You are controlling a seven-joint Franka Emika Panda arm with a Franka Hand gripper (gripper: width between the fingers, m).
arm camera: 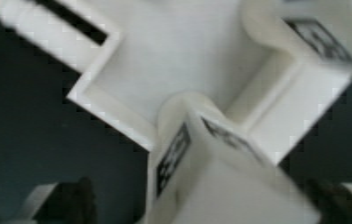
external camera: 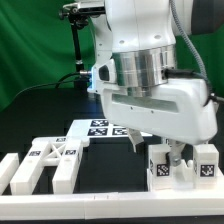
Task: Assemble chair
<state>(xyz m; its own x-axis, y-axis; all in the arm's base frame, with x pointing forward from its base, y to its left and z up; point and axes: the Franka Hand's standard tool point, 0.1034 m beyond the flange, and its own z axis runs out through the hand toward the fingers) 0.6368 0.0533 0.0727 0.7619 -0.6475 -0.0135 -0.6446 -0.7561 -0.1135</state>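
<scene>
The arm [external camera: 150, 60] hangs low over the black table [external camera: 30, 125] at the exterior view's right. Loose chair parts [external camera: 50, 160] lie unjoined at that view's left. A tagged block [arm camera: 208, 150] stands between the jaws, which look released and clear of it. Assembly judged early; the next move calls for lifting clear or regripping squarely.

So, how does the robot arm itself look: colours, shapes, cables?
The arm is glossy white with rounded casings. A ribbed silver-grey cylinder sits at the wrist, above a boxy white gripper with grey fingers. A small blue light glows on its side, and a black cable runs behind it.
</scene>
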